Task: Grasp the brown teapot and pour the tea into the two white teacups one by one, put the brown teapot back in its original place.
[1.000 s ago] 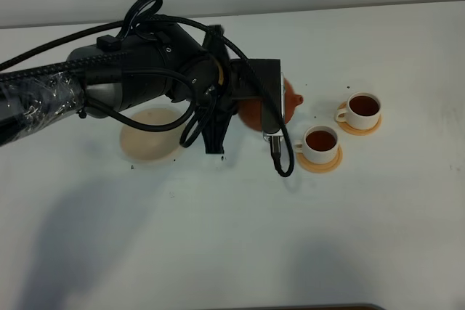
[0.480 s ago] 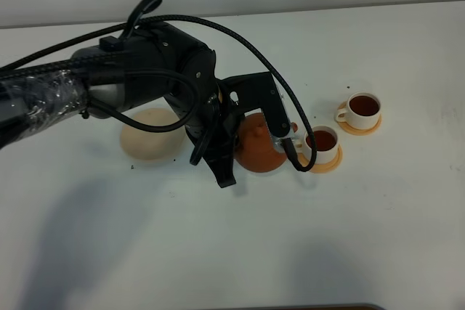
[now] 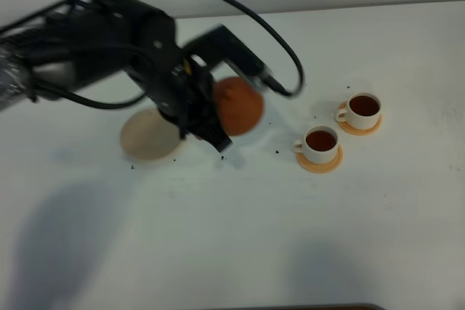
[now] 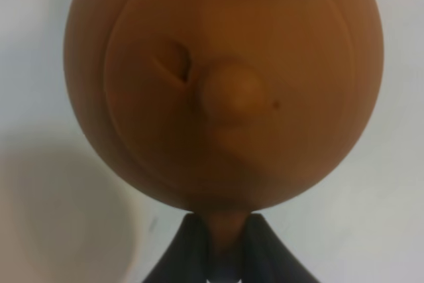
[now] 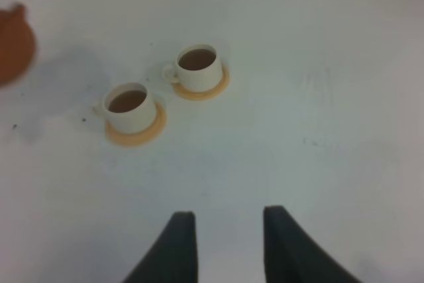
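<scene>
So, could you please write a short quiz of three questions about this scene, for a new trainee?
1. True or false: both white teacups already hold dark tea.
2. What does the left gripper hold?
A. an orange coaster
B. the brown teapot
C. nothing
3. Fill the gap: the beige saucer on the table has ______ standing on it.

Key
1. True; dark liquid shows in both.
2. B; the fingers are shut on the teapot's handle, while the right gripper hangs open above the table.
3. Nothing; the teapot is beside it, not on it.
</scene>
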Robot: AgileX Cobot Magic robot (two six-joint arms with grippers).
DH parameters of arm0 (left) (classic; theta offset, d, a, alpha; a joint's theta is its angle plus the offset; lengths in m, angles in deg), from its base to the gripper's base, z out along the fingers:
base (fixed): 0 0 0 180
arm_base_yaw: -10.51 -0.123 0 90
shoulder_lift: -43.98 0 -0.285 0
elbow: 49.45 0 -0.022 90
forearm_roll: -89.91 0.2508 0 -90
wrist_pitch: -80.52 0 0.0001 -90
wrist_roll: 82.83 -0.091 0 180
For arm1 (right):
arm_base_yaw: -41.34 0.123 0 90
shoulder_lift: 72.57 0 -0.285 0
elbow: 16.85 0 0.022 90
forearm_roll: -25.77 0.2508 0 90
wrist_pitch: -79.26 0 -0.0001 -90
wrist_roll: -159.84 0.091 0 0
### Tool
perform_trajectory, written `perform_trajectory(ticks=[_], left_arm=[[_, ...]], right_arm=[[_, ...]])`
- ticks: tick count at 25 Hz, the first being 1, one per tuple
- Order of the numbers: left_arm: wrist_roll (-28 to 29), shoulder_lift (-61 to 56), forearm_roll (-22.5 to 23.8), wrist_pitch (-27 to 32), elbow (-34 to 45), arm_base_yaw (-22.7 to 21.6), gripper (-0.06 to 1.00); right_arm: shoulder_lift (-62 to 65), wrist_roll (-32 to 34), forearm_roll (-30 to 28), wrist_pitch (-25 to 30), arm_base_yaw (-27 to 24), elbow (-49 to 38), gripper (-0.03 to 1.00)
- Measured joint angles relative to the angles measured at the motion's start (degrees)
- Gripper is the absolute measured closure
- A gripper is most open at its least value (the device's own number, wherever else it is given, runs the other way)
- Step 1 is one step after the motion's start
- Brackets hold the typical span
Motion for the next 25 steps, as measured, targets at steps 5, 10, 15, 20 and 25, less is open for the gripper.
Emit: perform_trajectory(ticks=[5,10,15,20,25], left_arm=[[8.5,-1.1,0.1,8.9,0.0,-8.2,0.83],[11.0,-1.1,-0.5,11.9,0.0,-14.9,0.83],[11.2,-0.7,-2.2,10.8,0.0,-17.5,0.83],[11.0,3.9,-2.6,8.5,0.0,-17.7,0.83],[9.6,7.2,-4.4,6.0,0.0,-17.4,0.83]], right_arm=[[0.0,0.0,0.0,0.0,0.0,0.0,0.73],[0.0,0.0,0.0,0.0,0.0,0.0,0.73],[0.0,0.0,0.0,0.0,0.0,0.0,0.73],[0.0,0.0,0.0,0.0,0.0,0.0,0.73],[0.0,0.0,0.0,0.0,0.0,0.0,0.73]])
